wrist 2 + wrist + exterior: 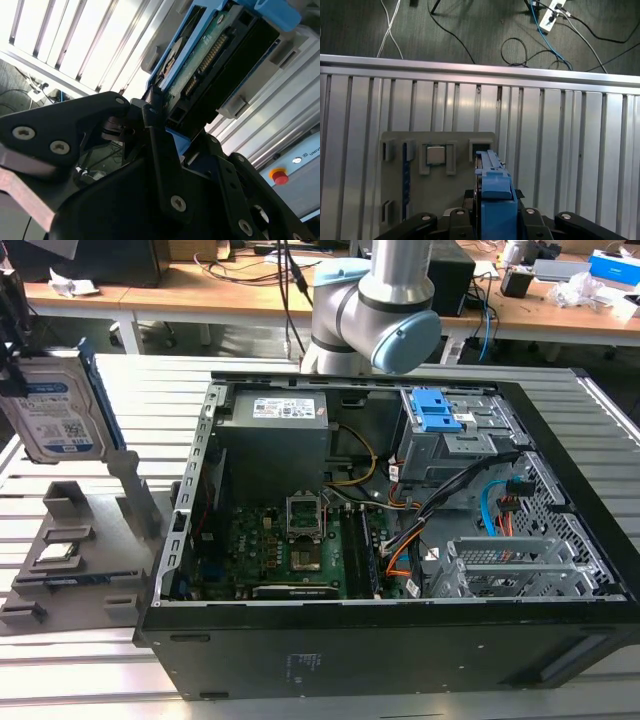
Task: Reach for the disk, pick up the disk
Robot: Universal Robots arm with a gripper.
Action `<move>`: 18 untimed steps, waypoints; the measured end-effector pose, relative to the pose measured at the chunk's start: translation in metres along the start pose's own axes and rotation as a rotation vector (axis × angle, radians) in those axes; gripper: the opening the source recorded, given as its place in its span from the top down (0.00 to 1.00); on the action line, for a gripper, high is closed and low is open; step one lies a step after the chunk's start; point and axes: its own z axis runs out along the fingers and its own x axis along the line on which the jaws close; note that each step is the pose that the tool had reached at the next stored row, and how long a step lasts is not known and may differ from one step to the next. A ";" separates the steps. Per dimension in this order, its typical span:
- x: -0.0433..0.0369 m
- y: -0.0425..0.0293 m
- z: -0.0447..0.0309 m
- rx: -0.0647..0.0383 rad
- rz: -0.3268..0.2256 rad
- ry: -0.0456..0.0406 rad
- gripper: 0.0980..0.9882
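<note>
The disk [55, 418], a silver hard drive with a white-and-blue label and blue side rails, hangs upright at the exterior view's far left, above the grey holder [85, 560]. My gripper [10, 365] is shut on its upper edge. In the second wrist view the disk's [207, 57] green circuit-board side shows, with the gripper's [159, 125] black fingers clamped on its end. The first wrist view looks down along the disk's blue rail [495, 197], which sits between the gripper's [495, 220] fingers.
An open computer case [400, 540] takes up the middle of the slatted metal table [70, 680], with blue drive brackets [435, 410] in its bay. The grey holder [395, 200] carries a small square processor chip [436, 155]. Desks and cables lie beyond the table.
</note>
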 end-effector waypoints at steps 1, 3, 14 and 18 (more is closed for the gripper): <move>0.0000 0.0000 -0.0016 0.000 0.000 0.0000 0.70; -0.0002 0.0002 -0.0060 0.000 0.000 0.0000 0.70; -0.0007 0.0009 -0.0263 0.000 0.000 0.0000 0.70; -0.0009 0.0013 -0.0341 0.000 0.000 -0.0001 0.70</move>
